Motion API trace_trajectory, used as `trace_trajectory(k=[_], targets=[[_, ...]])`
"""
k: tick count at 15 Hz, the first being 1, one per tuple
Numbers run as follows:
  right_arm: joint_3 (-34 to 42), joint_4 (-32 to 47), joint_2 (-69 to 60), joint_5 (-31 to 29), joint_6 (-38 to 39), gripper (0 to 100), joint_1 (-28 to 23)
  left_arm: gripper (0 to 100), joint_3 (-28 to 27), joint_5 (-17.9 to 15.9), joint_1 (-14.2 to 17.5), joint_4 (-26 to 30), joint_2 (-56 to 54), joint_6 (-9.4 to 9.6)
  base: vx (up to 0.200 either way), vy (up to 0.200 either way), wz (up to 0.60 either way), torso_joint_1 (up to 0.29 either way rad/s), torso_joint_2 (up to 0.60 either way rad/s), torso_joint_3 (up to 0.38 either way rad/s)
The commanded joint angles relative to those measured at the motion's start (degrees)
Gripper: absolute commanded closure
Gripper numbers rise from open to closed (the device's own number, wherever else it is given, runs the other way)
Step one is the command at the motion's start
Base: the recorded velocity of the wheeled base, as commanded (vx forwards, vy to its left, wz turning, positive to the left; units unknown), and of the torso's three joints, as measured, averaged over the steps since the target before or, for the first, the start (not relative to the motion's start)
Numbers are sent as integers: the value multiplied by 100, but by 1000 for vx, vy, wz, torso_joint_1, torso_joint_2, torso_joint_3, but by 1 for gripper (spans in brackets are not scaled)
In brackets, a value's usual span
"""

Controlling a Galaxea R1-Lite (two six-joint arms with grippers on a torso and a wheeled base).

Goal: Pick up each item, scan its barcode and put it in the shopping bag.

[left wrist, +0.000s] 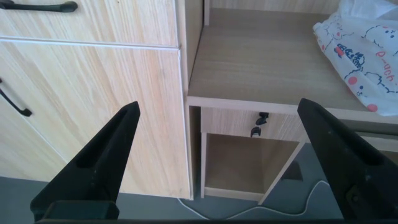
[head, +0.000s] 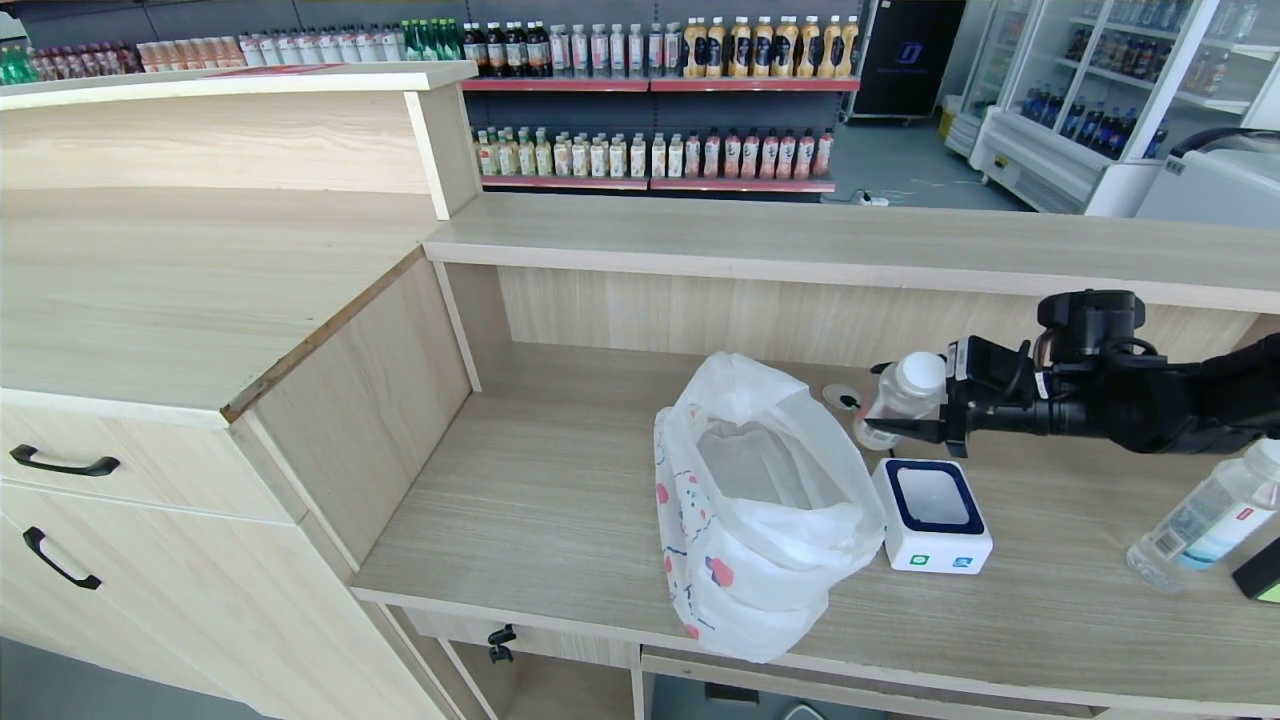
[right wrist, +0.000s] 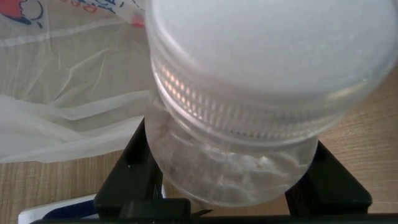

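My right gripper [head: 915,412] is shut on a clear bottle with a white cap [head: 903,392], held in the air just right of the shopping bag and above the far edge of the scanner. The white shopping bag [head: 760,500] with red and blue prints stands open on the desk. A white barcode scanner [head: 932,514] with a dark-framed window sits right of the bag. The right wrist view has the bottle's cap [right wrist: 273,56] close up between the fingers [right wrist: 134,180], the bag [right wrist: 68,74] behind. My left gripper [left wrist: 217,162] is open, low beside the desk's front corner.
A second clear bottle [head: 1210,518] with a label stands at the desk's right edge. A tall wooden counter [head: 200,280] with drawers stands on the left. A raised ledge [head: 850,245] runs behind the desk. A round cable port [head: 842,397] sits behind the bag.
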Motion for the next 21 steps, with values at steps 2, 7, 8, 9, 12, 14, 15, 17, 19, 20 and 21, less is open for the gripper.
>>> trace_trajectory(k=[2,7,8,9,12,14,15,17,19,20,21], targets=[[107,8,-220,-18,-149,100,-87,0,0,1,0,0,6,-1,0,0,0,0,0,0],[247,17,-326,-18,-289,100,-193,0,0,1,0,0,6,-1,0,0,0,0,0,0],[274,17,-344,-18,-315,100,-202,0,0,1,0,0,6,-1,0,0,0,0,0,0],[309,17,-379,-27,-324,100,-202,0,0,1,0,0,6,-1,0,0,0,0,0,0],[326,184,-713,-53,-324,100,-210,0,0,1,0,0,6,-1,0,0,0,0,0,0],[423,219,-1363,-370,-210,100,-333,0,0,1,0,0,6,-1,0,0,0,0,0,0],[801,403,-2233,-581,177,100,-755,0,0,1,0,0,6,-1,0,0,0,0,0,0],[810,817,-3033,-581,1152,100,-1599,0,0,1,0,0,6,-1,0,0,0,0,0,0],[1003,931,-3683,-589,3139,100,-2329,0,0,1,0,0,6,-1,0,0,0,0,0,0],[1302,931,-3973,-651,4044,100,-2487,0,0,1,0,0,6,-1,0,0,0,0,0,0],[1566,931,-4228,-871,4817,100,-2504,0,0,1,0,0,6,-1,0,0,0,0,0,0]])
